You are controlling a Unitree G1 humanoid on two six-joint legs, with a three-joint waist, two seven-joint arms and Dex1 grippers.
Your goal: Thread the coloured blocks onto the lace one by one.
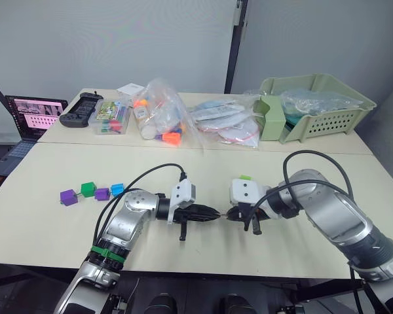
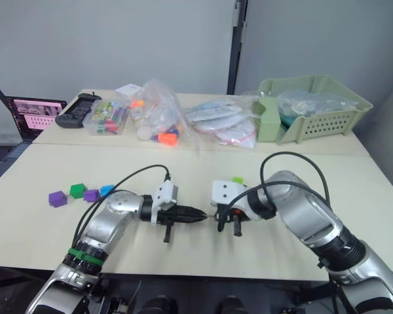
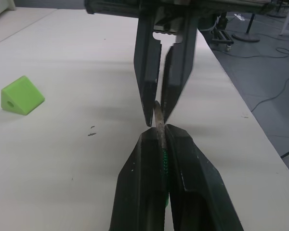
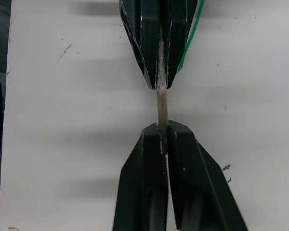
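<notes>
My left gripper (image 1: 214, 213) and right gripper (image 1: 229, 214) meet tip to tip low over the table's front middle. Both are shut on the lace: its stiff greyish tip (image 4: 161, 106) bridges the short gap between them. The green cord (image 4: 190, 38) trails back beside the left fingers (image 3: 183, 163). A light green block (image 3: 21, 95) lies on the table just behind the right wrist (image 1: 245, 177). At the left, four blocks lie in a row: purple (image 1: 68, 197), dark green (image 1: 88, 189), purple (image 1: 102, 193) and blue (image 1: 117, 189).
Clear bags of toys (image 1: 160, 118) and flat packets (image 1: 226, 124) lie along the far side. A pale green basket (image 1: 321, 108) stands back right. A black controller (image 1: 82, 108) and a laptop (image 1: 33, 114) sit back left. Black cables (image 1: 144, 176) loop over both arms.
</notes>
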